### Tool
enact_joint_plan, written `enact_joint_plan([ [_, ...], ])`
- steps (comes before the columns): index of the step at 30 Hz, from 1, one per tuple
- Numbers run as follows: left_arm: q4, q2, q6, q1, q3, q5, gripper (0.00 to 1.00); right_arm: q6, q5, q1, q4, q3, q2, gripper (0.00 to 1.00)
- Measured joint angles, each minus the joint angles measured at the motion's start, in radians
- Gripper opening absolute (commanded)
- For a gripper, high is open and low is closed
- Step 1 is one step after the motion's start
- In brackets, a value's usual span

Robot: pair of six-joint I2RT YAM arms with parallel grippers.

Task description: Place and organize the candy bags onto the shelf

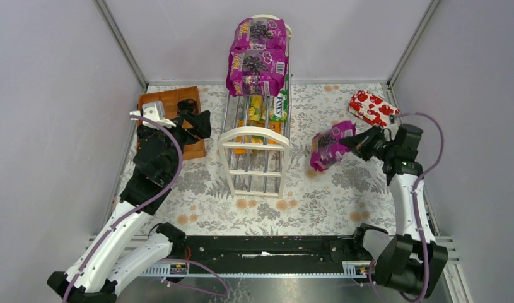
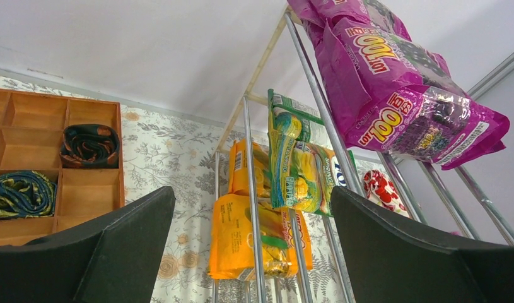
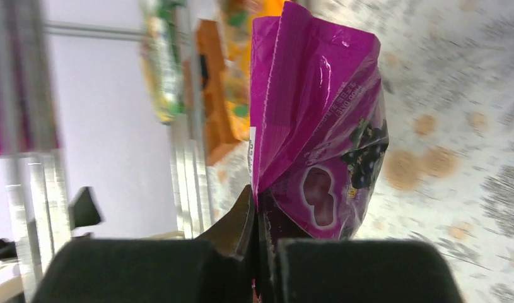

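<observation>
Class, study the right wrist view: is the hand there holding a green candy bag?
No, the right hand is shut on a purple candy bag printed with dark grapes.

"LOT 100" on purple bag (image 2: 393, 82)

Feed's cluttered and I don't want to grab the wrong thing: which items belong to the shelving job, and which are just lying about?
Job: shelf; purple bag pinched in the right claw; purple bags on the top tier; orange bags and green bag on a lower tier.
Lying about: red packet; wooden tray; rolled cloths in the tray.
</observation>
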Motion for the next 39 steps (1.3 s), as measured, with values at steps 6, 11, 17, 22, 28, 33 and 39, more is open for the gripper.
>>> enact_joint_plan([
  [6,0.000,-0.003,-0.006,0.000,0.000,0.000,0.99,0.225,-0.012,0.004,0.050,0.232,-0.060,0.00],
  [11,0.000,-0.011,-0.007,0.000,0.000,0.000,0.99,0.375,0.007,0.056,0.153,0.532,-0.020,0.00],
  [17,-0.008,-0.019,-0.014,0.000,0.000,-0.044,0.99,0.513,0.079,0.344,0.325,0.790,0.111,0.00],
  [22,-0.017,-0.032,-0.027,0.000,0.000,-0.102,0.99,0.590,0.194,0.591,0.369,0.852,0.206,0.00],
  [28,-0.019,-0.040,-0.034,0.000,0.000,-0.131,0.99,0.625,0.434,0.828,0.373,0.834,0.279,0.00],
  [33,-0.019,-0.042,-0.034,0.000,0.000,-0.135,0.99,0.614,0.664,1.010,0.424,0.721,0.277,0.00],
  [39,-0.019,-0.060,-0.034,0.000,0.000,-0.136,0.99,0.598,0.857,1.141,0.447,0.593,0.258,0.00],
])
